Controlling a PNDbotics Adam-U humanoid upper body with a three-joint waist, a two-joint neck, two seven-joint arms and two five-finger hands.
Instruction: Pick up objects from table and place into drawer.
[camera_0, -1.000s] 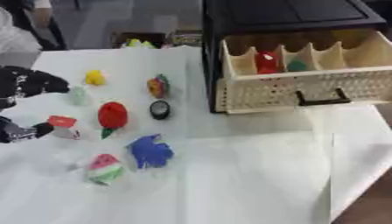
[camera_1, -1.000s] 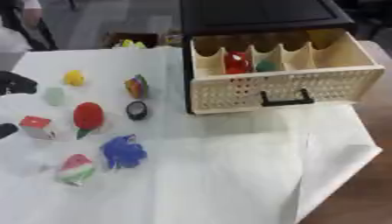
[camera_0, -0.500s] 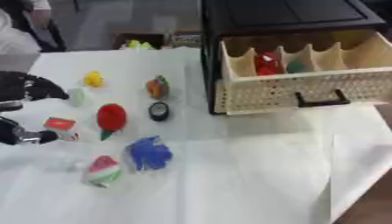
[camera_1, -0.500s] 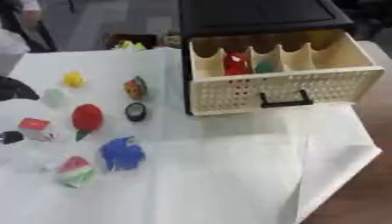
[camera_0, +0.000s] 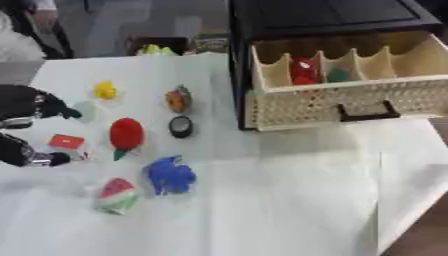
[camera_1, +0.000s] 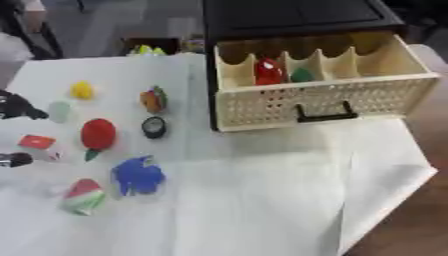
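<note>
The left hand, fingers spread apart, hovers beside the small red block: likely light, rigid; pinch opposite edges.

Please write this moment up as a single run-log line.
left hand: beside red block, holding nothing | right hand: not in view | drawer: open, red and green items inside | table: toys waiting
</note>
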